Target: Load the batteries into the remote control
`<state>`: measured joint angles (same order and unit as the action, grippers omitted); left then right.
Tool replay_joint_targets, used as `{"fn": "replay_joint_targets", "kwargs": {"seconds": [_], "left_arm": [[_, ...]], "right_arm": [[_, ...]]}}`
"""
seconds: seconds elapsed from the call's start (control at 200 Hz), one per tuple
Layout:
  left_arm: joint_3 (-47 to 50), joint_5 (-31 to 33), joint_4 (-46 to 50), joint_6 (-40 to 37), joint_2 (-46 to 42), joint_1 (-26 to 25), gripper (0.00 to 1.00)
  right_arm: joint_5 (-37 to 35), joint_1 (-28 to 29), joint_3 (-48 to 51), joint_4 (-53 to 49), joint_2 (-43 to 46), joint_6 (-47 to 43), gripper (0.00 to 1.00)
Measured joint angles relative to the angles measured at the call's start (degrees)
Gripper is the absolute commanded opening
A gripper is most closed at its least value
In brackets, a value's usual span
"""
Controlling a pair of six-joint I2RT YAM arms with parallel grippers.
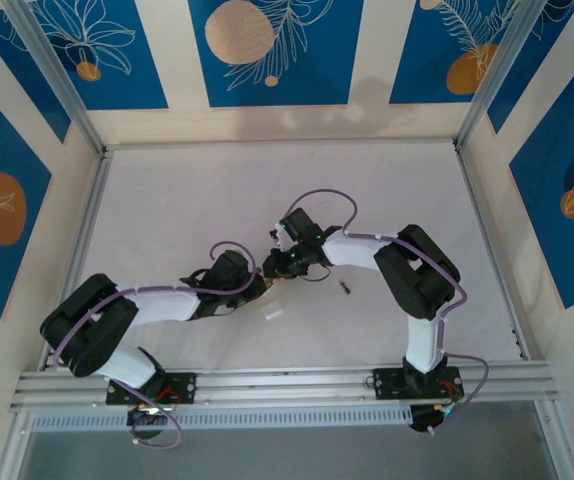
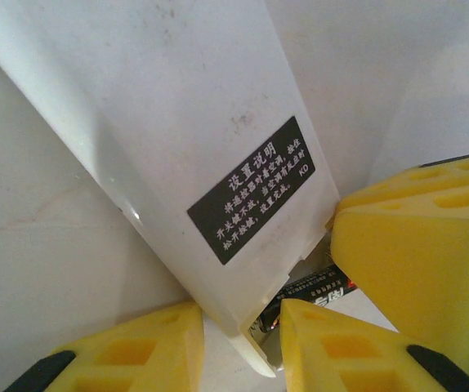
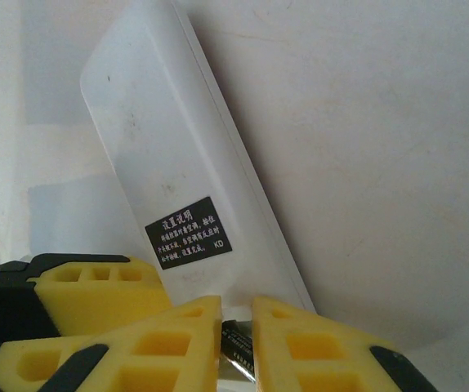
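So we're looking at the remote control point(image 2: 177, 139) sitting around the middle of the desk point(image 1: 167, 200), label point(image 2: 251, 192) side up and the open battery end facing both grippers. The left gripper point(image 2: 241, 327) seems to be pinching that end, jaws fairly narrow, probably to steady it. Meanwhile the right gripper point(image 3: 236, 314) is squeezing a battery point(image 3: 236, 347) between nearly closed fingers and nosing it into the compartment. The other battery point(image 1: 346, 288) is lying loose just toward the desk's right edge, and a small white piece point(image 1: 274, 309) is lying toward the near edge. Both arms are bending at the elbow and reaching inward, wrists almost touching.
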<state>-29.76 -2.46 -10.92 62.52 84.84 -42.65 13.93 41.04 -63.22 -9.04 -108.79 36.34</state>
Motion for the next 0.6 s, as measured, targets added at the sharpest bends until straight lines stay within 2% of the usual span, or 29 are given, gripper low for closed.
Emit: {"fn": "replay_joint_targets", "kwargs": {"seconds": [0.285, 0.6], "left_arm": [[-0.09, -0.07, 0.04, -0.07, -0.35, -0.09, 0.35], [-0.92, -0.11, 1.40, -2.23, -0.42, -0.24, 0.36]], "right_arm": [[-0.59, -0.68, 0.35, -1.07, 1.90, 0.20, 0.26], [-1.70, -1.68, 1.55, -1.07, 5.05, 0.22, 0.26]]}}
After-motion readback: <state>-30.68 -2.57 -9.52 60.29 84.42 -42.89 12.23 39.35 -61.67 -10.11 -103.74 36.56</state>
